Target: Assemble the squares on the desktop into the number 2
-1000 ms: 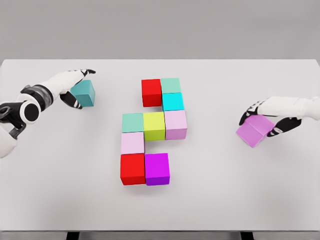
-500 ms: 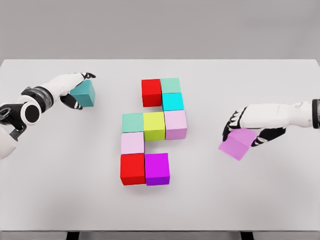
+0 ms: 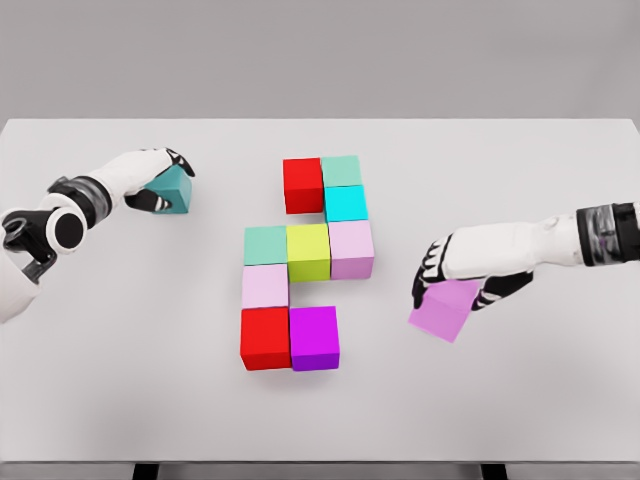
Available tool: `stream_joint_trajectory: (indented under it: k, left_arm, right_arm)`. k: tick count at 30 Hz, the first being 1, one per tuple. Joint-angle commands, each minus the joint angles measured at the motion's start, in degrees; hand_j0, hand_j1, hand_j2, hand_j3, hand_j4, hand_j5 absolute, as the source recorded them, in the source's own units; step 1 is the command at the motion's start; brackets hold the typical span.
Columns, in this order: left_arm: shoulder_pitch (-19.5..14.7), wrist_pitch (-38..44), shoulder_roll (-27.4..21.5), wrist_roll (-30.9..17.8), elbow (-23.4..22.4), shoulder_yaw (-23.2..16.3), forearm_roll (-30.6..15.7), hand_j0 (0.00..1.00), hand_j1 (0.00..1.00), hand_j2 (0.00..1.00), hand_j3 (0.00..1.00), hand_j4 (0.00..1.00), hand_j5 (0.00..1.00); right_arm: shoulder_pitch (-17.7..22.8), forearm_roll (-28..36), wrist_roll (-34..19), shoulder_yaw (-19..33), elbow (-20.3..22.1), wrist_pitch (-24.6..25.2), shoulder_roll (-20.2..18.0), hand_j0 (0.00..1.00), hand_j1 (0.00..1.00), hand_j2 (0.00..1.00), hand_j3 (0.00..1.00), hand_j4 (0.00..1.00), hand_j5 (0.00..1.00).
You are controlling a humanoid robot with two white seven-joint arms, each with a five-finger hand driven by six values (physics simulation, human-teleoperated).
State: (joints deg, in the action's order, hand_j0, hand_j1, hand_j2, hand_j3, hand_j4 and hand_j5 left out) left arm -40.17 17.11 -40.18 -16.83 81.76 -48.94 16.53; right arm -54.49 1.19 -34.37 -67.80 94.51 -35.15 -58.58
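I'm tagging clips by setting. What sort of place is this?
Likely a simulated test bench, not a real room: a bare white table against a blank grey backdrop, flat-coloured cubes in the middle, and two white robot arms, each hand on a cube.

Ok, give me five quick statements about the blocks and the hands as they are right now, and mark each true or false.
1. The right hand grips a violet cube. True.
2. The left hand is empty. False: its fingers are closed on a teal cube.
3. The yellow-green cube sits in the middle row, between a mint cube and a pale pink cube. True.
4. The magenta cube is at the top of the figure. False: it is in the bottom row, beside a red cube.
5. The violet cube already touches the assembled figure. False: bare table separates them.
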Motion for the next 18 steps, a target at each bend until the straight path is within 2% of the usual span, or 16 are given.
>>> stream_joint_trajectory:
  k: [1, 4, 8, 15, 18]
  left_arm:
    - [0.0, 0.0, 0.0, 0.0, 0.9, 0.0, -0.5, 0.62, 0.62, 0.62, 0.62, 0.62, 0.62]
    - [-0.1, 0.2, -0.2, -0.1, 2.7, 0.1, -0.7, 0.62, 0.62, 0.62, 0.62, 0.62, 0.62]
    - [-0.1, 4.8, -0.8, -0.5, 6.9, 0.1, -2.4, 0.62, 0.62, 0.62, 0.62, 0.62, 0.62]
    - [-0.1, 9.6, -0.5, -0.2, 9.3, 0.6, -7.0, 0.6, 0.6, 0.6, 0.6, 0.6, 0.6]
    - [-0.1, 10.1, -0.1, 0.1, 9.9, 0.7, -7.0, 0.6, 0.6, 0.6, 0.6, 0.6, 0.6]
  right_arm:
    - [-0.1, 0.3, -0.6, 0.0, 0.1, 0.1, 1.5, 0.67, 0.67, 0.67, 0.67, 0.67, 0.67]
    - [-0.4, 0.3, -0.6, 0.0, 0.5, 0.1, 2.0, 0.67, 0.67, 0.67, 0.67, 0.67, 0.67]
    - [-0.4, -1.0, -0.6, -0.1, 0.6, 0.1, 2.9, 0.67, 0.67, 0.67, 0.67, 0.67, 0.67]
    - [-0.5, -6.8, -0.6, -0.1, 0.8, 0.1, 6.1, 0.67, 0.67, 0.67, 0.67, 0.67, 0.67]
    - [-0.5, -8.0, -0.6, -0.3, 0.9, 0.1, 6.3, 0.67, 0.67, 0.67, 0.67, 0.67, 0.67]
